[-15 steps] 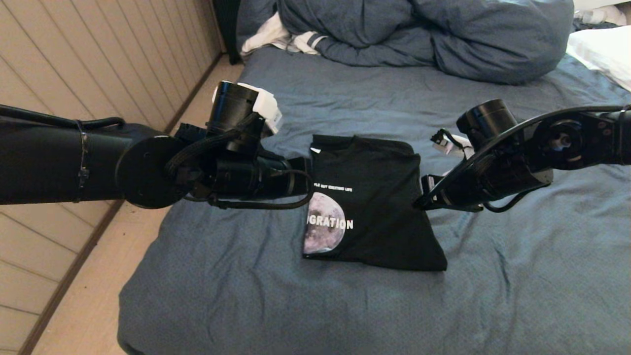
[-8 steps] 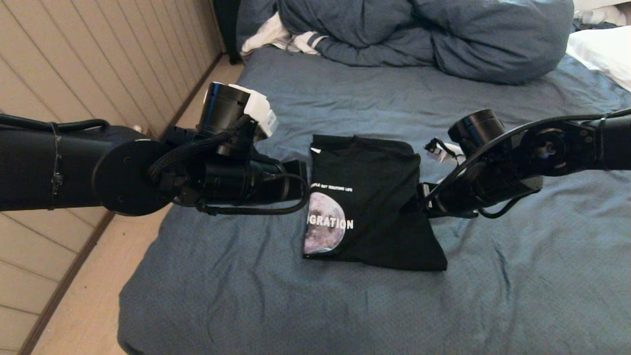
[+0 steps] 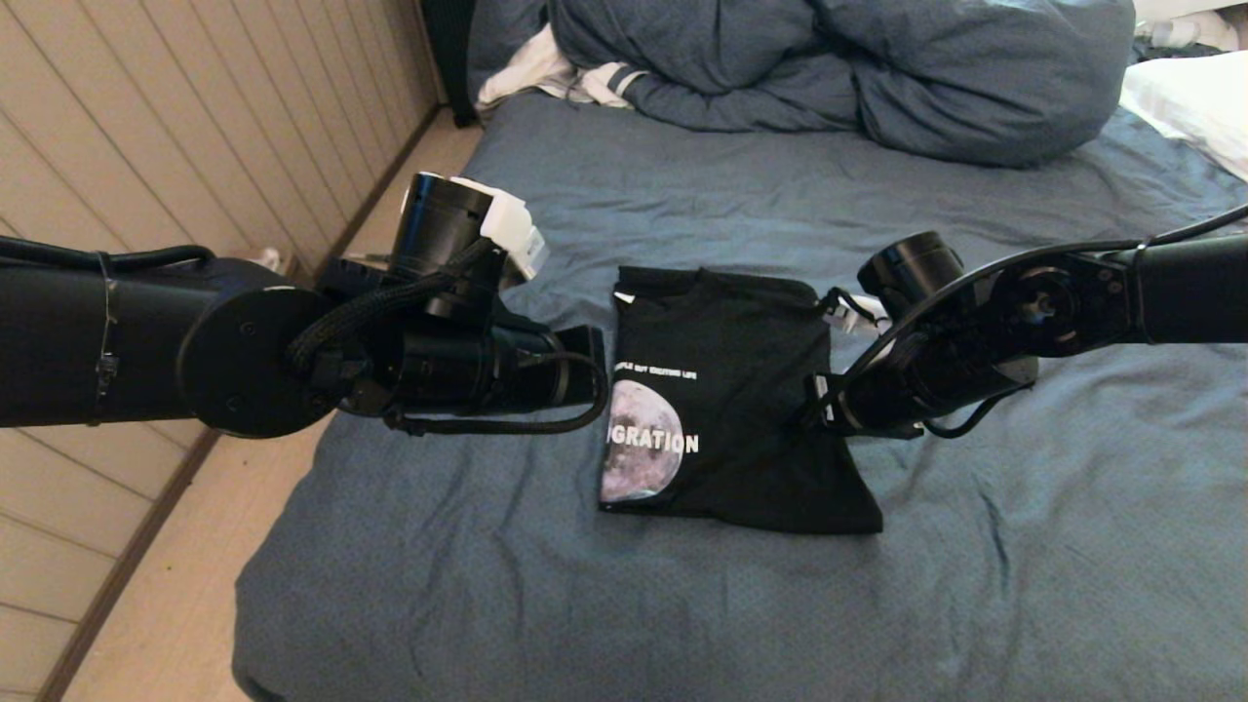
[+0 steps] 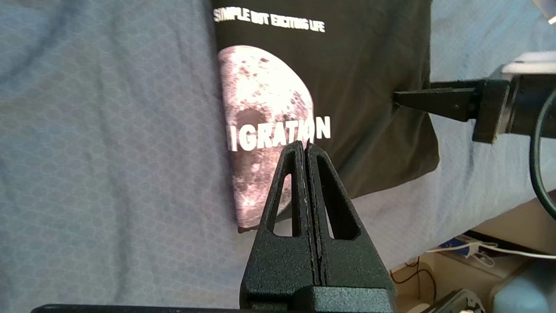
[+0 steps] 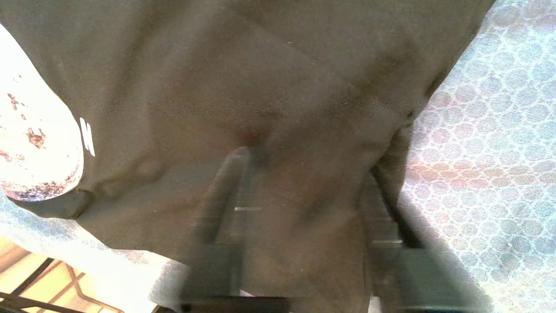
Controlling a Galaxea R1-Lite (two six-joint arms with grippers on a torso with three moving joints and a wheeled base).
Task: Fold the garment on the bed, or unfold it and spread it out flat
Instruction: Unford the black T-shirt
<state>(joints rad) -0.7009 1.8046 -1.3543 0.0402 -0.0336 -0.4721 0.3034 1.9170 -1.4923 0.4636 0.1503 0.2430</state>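
1. The bed (image 3: pixel 1024 546), under a wrinkled slate-blue sheet, fills the scene; a bunched blue duvet (image 3: pixel 877 68) and a white pillow (image 3: pixel 1194 102) lie at its far end, well away from the work. A pale panelled wall (image 3: pixel 175 146) and a strip of floor (image 3: pixel 185 604) run along the robot's left.
2. The garment (image 3: pixel 741 409) lies mid-bed as a narrow fold, moon print up along its left fold line, probably one stage into folding.
3. The right tool (image 5: pixel 304 187) sits at the shirt's right edge, its fingers spread with black cloth between them; not yet pinched, it seems placed to take that edge.
4. The left tool (image 4: pixel 306 150) hovers just above the print by the left fold, fingers pressed together and holding nothing, likely waiting.
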